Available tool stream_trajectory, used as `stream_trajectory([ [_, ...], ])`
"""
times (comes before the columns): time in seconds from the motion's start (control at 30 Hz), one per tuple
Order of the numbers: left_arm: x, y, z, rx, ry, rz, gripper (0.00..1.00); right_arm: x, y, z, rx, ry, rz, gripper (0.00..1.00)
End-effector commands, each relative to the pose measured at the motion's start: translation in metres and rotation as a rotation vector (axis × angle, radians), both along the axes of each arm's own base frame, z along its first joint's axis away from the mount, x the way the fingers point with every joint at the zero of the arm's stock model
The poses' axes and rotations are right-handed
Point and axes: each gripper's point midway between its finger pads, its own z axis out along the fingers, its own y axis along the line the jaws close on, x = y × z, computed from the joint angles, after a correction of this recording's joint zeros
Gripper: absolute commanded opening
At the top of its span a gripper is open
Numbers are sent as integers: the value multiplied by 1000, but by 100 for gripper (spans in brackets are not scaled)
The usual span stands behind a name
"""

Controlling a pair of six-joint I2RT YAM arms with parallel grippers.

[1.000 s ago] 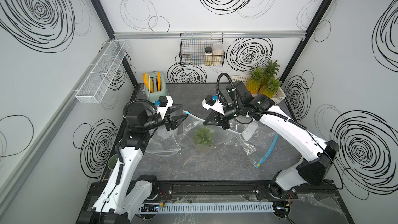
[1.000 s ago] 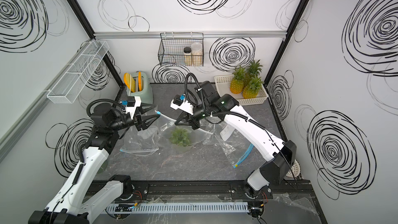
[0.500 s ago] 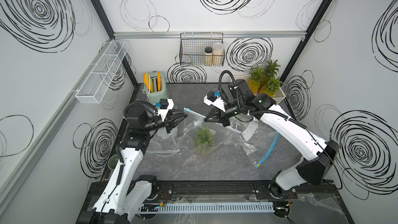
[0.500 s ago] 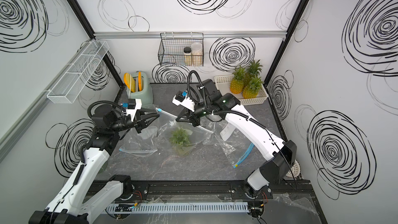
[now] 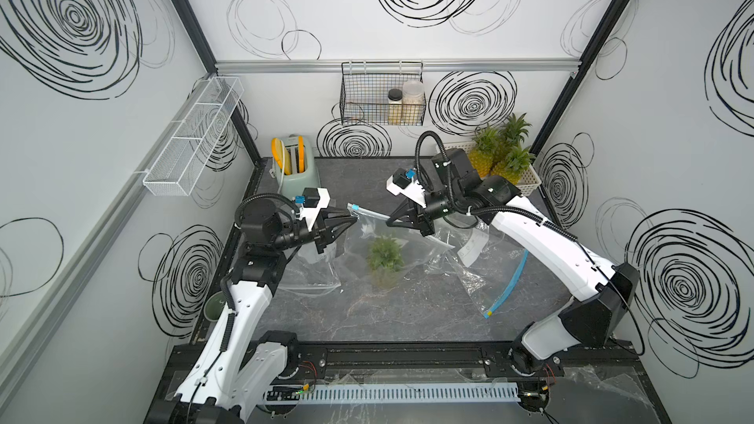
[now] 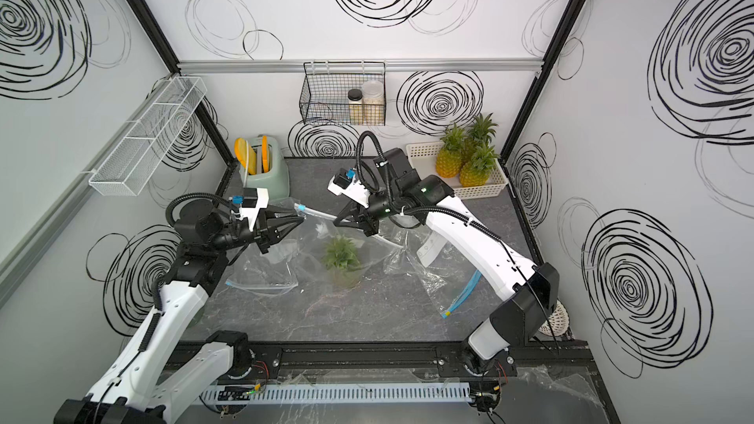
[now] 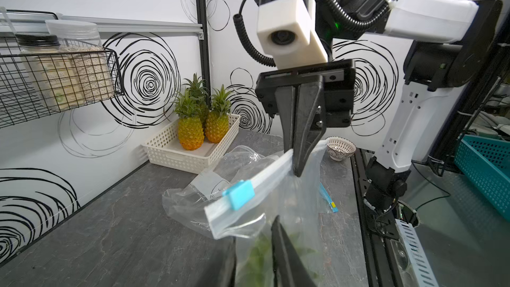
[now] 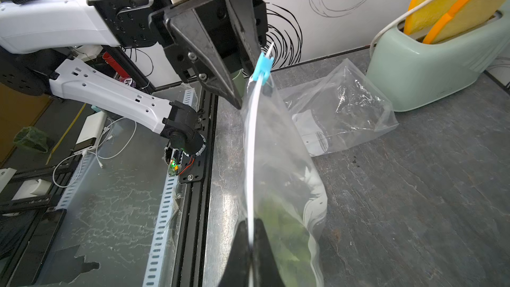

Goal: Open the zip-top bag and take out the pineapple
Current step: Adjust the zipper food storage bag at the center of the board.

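Right gripper (image 7: 297, 169) was clamped on the zip strip (image 7: 271, 168) of the zip-top bag (image 8: 276, 161), holding it up over the table (image 5: 387, 320). Left gripper (image 5: 354, 220) had jaws narrow at the blue slider (image 7: 240, 194) end; couldn't tell if it gripped. Pineapple (image 5: 384, 259) sat inside the bag between the two grippers, crown showing through the film.

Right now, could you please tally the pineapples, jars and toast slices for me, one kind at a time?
Pineapples: 4 (three in the basket, one in the bag)
Jars: 2
Toast slices: 2
Total: 8
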Motion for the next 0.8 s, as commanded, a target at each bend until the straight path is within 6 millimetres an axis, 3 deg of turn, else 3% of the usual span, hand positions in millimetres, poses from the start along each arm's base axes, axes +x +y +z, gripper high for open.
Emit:
stream_trajectory([
  [0.0,-6,-5,12,-6,-63,-45,27,1,5,7,48,-34,24,0],
  [0.17,-6,-5,17,-8,-70,-36,32,3,6,5,42,-36,19,0],
  [0.3,1,-2,14,-4,-65,-2,45,-5,8,8,45,-50,48,0],
  [0.53,7,-1,23,-18,-81,2,48,-10,10,4,23,-60,58,0],
  [0.63,4,-2,26,-17,-88,-13,43,-8,11,3,21,-59,48,0],
  [0.77,2,-2,21,-10,-74,-12,19,-2,12,5,26,-62,29,0],
])
